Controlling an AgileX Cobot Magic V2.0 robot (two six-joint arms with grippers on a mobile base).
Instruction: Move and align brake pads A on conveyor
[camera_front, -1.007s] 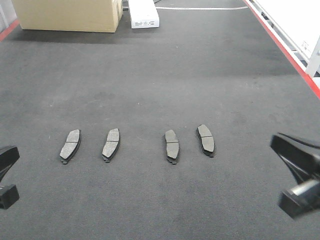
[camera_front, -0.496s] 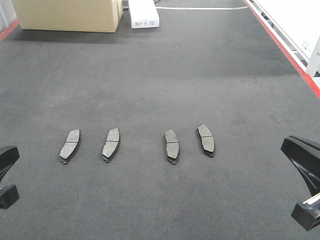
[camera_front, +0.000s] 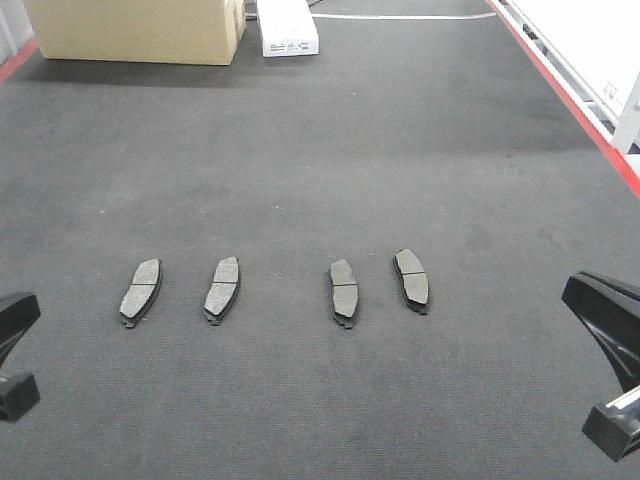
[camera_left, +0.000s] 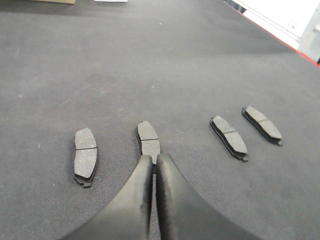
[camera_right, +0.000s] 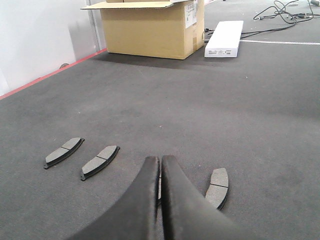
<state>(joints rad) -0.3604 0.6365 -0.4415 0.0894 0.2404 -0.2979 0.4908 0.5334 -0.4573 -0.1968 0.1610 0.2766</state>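
Observation:
Four brake pads A lie in a row on the dark conveyor (camera_front: 320, 160), flat faces up: the far left pad (camera_front: 141, 291), the second (camera_front: 222, 288), the third (camera_front: 343, 292) and the right pad (camera_front: 411, 279). My left gripper (camera_left: 154, 159) is shut and holds nothing; its tips hang well short of the second pad (camera_left: 148, 138). Also shut and holding nothing, my right gripper (camera_right: 160, 160) hides most of the third pad, with the right pad (camera_right: 217, 187) beside it. In the front view the left gripper (camera_front: 16, 312) and right gripper (camera_front: 605, 305) stay at the lower corners, apart from all pads.
A cardboard box (camera_front: 135, 30) and a white flat box (camera_front: 288, 28) stand at the belt's far end. A red edge strip (camera_front: 570, 95) runs along the right side, another along the left (camera_right: 50, 75). Cables (camera_right: 285, 10) lie at the far end of the belt.
The right gripper drew back to the right and lower, toward the frame's corner, then stopped. The left gripper and the four pads kept their places.

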